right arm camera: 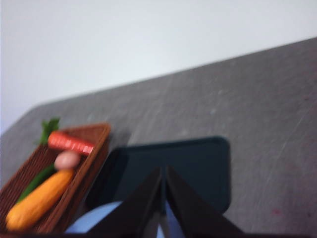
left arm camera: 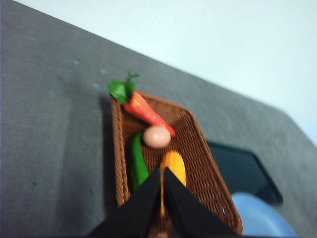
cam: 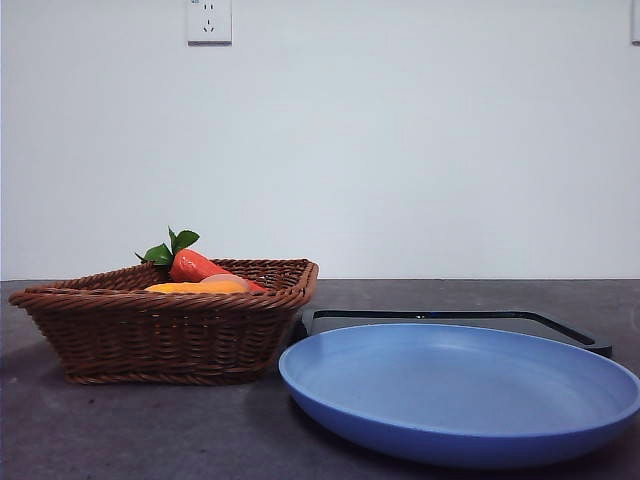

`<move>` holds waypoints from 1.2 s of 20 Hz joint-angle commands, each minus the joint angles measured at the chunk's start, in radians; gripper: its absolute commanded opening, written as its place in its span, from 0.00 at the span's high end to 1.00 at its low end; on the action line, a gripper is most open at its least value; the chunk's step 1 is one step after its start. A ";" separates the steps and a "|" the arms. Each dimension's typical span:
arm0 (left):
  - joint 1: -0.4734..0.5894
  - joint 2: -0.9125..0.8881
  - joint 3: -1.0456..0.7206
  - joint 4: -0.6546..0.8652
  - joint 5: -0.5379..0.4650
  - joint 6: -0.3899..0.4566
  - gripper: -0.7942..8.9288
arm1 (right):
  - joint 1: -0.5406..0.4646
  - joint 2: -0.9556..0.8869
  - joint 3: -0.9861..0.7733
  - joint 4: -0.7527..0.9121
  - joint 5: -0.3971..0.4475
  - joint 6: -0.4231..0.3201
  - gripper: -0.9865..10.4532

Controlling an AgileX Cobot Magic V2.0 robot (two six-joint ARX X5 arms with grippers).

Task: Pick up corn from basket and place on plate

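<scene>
In the front view you see little of the corn [cam: 195, 287]: only a thin yellow-orange strip shows above the braided rim of the basket [cam: 165, 335], at the left of the frame. The carrot [cam: 198, 265] pokes up behind it with its green leaves, and a pinkish item [cam: 228, 280] barely clears the rim. The green vegetable [left arm camera: 137, 161] is hidden from that view altogether; you find it only in the wrist views. Neither arm appears in the front view.

Both wrist pictures are blurred. In the left wrist view the left gripper [left arm camera: 162, 171] has its two black jaws closed tip to tip, grasping nothing, and their tips overlap the near end of the corn, which lies in the basket beside the green vegetable; you cannot tell whether they touch it. In the right wrist view the right gripper [right arm camera: 163, 170] is likewise clenched and empty, its tips over the black tray [right arm camera: 173, 171].

Count one corn, one carrot, one pinkish item and one green vegetable, all four in the single basket. One light-blue plate [cam: 460, 395] sits at the lower right of the front view with nothing on it, its rim just beside the basket and its far side partly covering the one black tray behind it.
</scene>
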 commanded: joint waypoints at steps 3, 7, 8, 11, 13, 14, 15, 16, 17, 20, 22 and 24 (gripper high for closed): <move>-0.002 0.125 0.109 -0.121 0.102 0.212 0.91 | 0.011 0.144 0.136 -0.180 -0.091 -0.189 0.91; -0.016 0.199 0.158 -0.203 0.148 0.275 0.91 | 0.039 0.247 0.220 -0.365 -0.103 -0.303 0.91; -0.023 0.211 0.162 -0.216 0.148 0.285 0.91 | 0.047 0.265 0.233 -0.395 -0.103 -0.313 0.91; -0.051 0.240 0.167 -0.255 0.148 0.309 0.91 | 0.075 0.307 0.255 -0.441 -0.096 -0.319 0.91; -0.067 0.257 0.167 -0.271 0.148 0.311 0.91 | 0.092 0.323 0.255 -0.444 -0.095 -0.319 0.91; -0.071 0.266 0.167 -0.272 0.148 0.312 0.91 | 0.097 0.330 0.255 -0.444 -0.095 -0.318 0.91; -0.072 0.270 0.167 -0.272 0.148 0.311 0.90 | 0.098 0.336 0.255 -0.444 -0.096 -0.318 0.91; -0.071 0.274 0.167 -0.271 0.148 0.310 0.87 | 0.098 0.341 0.255 -0.444 -0.096 -0.317 0.91; -0.071 0.274 0.167 -0.271 0.148 0.310 0.82 | 0.098 0.344 0.255 -0.444 -0.095 -0.316 0.88; -0.071 0.274 0.167 -0.269 0.148 0.310 0.57 | 0.098 0.355 0.255 -0.433 -0.087 -0.281 0.68; -0.071 0.274 0.167 -0.269 0.148 0.310 0.52 | 0.098 0.375 0.255 -0.430 -0.089 -0.267 0.65; -0.071 0.274 0.167 -0.269 0.148 0.310 0.53 | 0.098 0.409 0.255 -0.430 -0.089 -0.263 0.65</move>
